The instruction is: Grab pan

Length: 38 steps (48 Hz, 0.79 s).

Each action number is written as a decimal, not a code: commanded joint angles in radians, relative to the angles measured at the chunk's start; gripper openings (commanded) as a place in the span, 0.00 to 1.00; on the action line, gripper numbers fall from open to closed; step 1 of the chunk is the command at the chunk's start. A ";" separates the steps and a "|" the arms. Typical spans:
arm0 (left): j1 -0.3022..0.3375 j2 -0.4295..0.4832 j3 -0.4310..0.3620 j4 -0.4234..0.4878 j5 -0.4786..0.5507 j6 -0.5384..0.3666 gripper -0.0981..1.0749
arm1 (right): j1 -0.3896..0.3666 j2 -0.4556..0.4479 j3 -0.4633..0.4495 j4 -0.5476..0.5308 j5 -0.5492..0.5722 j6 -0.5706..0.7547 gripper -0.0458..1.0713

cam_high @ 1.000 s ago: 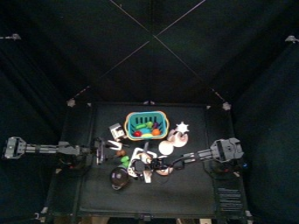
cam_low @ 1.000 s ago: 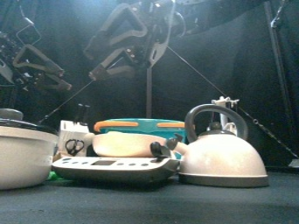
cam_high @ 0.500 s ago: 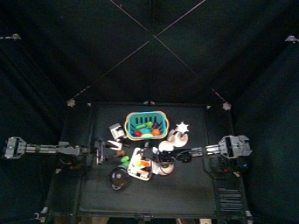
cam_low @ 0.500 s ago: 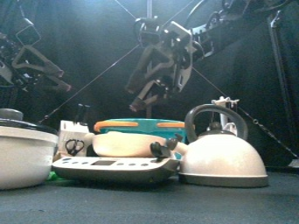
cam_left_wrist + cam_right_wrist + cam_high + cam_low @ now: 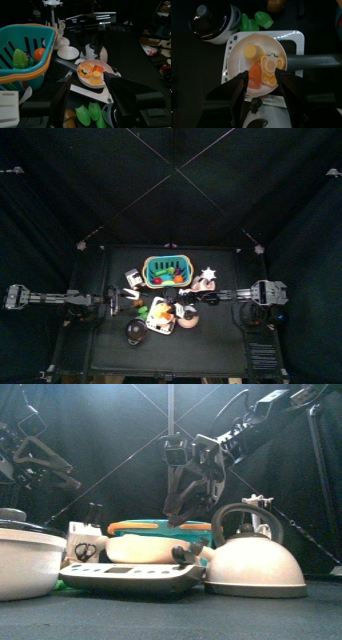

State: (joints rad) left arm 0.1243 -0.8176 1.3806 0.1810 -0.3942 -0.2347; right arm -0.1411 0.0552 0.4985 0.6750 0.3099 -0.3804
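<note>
The pan [image 5: 256,59] is a white dish holding yellow and orange food pieces, with a dark handle [image 5: 319,61] sticking out to one side. It lies on a white scale-like tray [image 5: 295,41]. My right gripper [image 5: 266,84] hangs directly above the pan, jaws open and straddling its near rim without touching it. In the front view that gripper [image 5: 187,506] points down in front of the basket. The left wrist view also shows the pan [image 5: 93,74]. My left gripper [image 5: 93,107] is open and empty, resting at the table's left side.
A teal basket [image 5: 27,47] of toy vegetables stands behind the pan. A black lidded pot [image 5: 212,21] and green pieces [image 5: 256,21] lie beside the tray. A white kettle [image 5: 254,556] stands front right and a white pot [image 5: 20,559] front left.
My right gripper has swung to the right and come down from high over the table to just above the pan; its jaws have narrowed a little. The left arm has not moved.
</note>
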 commanded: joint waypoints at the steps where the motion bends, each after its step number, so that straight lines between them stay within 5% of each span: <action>1: 0.000 0.003 -0.012 -0.002 -0.005 0.002 0.85 | -0.009 -0.031 -0.026 0.015 0.006 0.000 0.76; 22: 0.000 0.003 -0.008 -0.002 -0.005 0.002 0.85 | -0.051 -0.048 -0.037 -0.015 0.092 0.083 0.76; 38: 0.002 0.003 -0.008 -0.002 -0.005 0.002 0.85 | -0.021 -0.035 -0.114 -0.502 0.196 0.517 0.76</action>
State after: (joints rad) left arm 0.1243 -0.8176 1.3837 0.1810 -0.3942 -0.2332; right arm -0.1841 0.0414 0.4234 0.3083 0.4955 0.0491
